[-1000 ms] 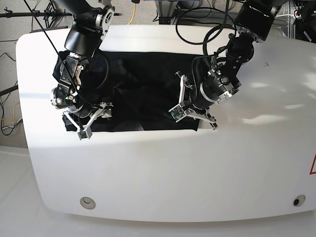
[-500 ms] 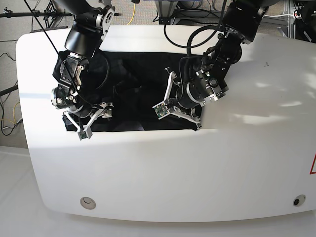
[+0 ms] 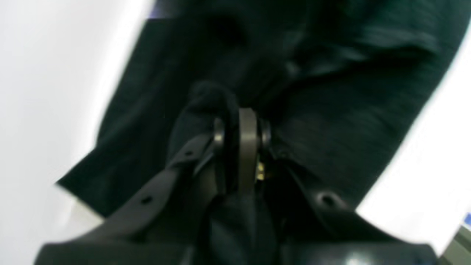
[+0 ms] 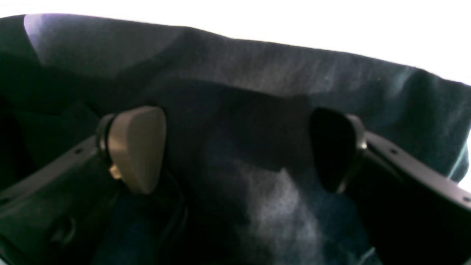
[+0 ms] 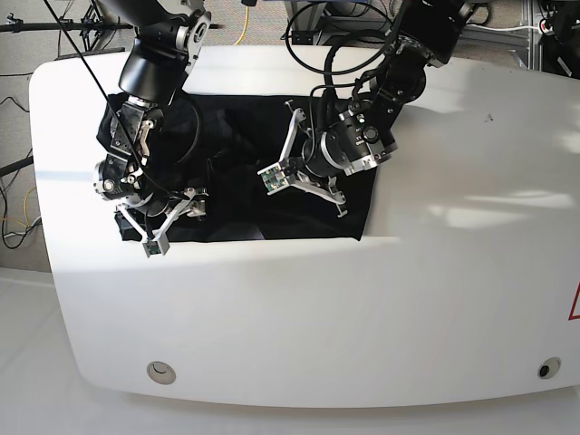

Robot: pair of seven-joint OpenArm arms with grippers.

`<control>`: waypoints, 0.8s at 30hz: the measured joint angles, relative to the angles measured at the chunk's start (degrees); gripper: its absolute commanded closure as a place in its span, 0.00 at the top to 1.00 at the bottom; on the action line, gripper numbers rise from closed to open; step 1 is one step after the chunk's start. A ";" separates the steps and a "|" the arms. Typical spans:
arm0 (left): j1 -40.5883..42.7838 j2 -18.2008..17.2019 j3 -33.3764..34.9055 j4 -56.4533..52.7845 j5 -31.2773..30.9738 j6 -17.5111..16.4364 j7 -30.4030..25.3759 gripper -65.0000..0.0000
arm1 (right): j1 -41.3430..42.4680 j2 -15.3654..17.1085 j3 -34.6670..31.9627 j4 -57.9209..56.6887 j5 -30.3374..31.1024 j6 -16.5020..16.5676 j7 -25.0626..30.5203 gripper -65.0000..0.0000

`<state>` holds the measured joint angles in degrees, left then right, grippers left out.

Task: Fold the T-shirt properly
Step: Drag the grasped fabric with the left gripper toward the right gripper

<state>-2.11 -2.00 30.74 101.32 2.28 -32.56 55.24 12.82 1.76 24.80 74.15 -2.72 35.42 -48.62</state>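
Note:
The black T-shirt (image 5: 245,154) lies spread on the white table (image 5: 272,317), in its far-left half. My left gripper (image 5: 304,174) is over the shirt's right part. In the left wrist view it (image 3: 239,136) is shut, with a bunch of the black fabric (image 3: 331,110) pinched between its pads. My right gripper (image 5: 168,215) is at the shirt's front-left corner. In the right wrist view it (image 4: 235,147) is open, with its pads (image 4: 136,147) wide apart just above the cloth (image 4: 257,88) and nothing between them. The orange tag is not visible.
Black cables (image 5: 344,45) loop over the table's back edge behind the left arm. Two small round fittings sit near the front edge, one (image 5: 161,371) on the left and one (image 5: 544,369) on the right. Bare white tabletop extends in front and to the right of the shirt.
My left gripper has moved left and toward the back across the shirt, staying shut on the fabric. The right arm has not moved.

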 measured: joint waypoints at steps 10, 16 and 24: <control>-0.66 1.53 1.55 3.32 0.22 0.13 4.74 0.00 | 0.22 0.00 0.00 0.00 -0.02 0.00 -0.46 0.91; -0.59 2.03 2.05 3.37 0.28 0.13 5.49 0.00 | 0.31 0.00 0.00 0.00 0.00 0.02 -0.63 0.91; -0.48 3.65 2.05 3.34 0.28 0.11 5.64 0.00 | 0.28 0.02 0.00 -0.02 0.02 0.07 -0.63 0.91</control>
<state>-2.59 1.65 32.80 104.66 2.57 -32.45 60.88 13.10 1.78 24.80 74.13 -2.70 35.48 -49.25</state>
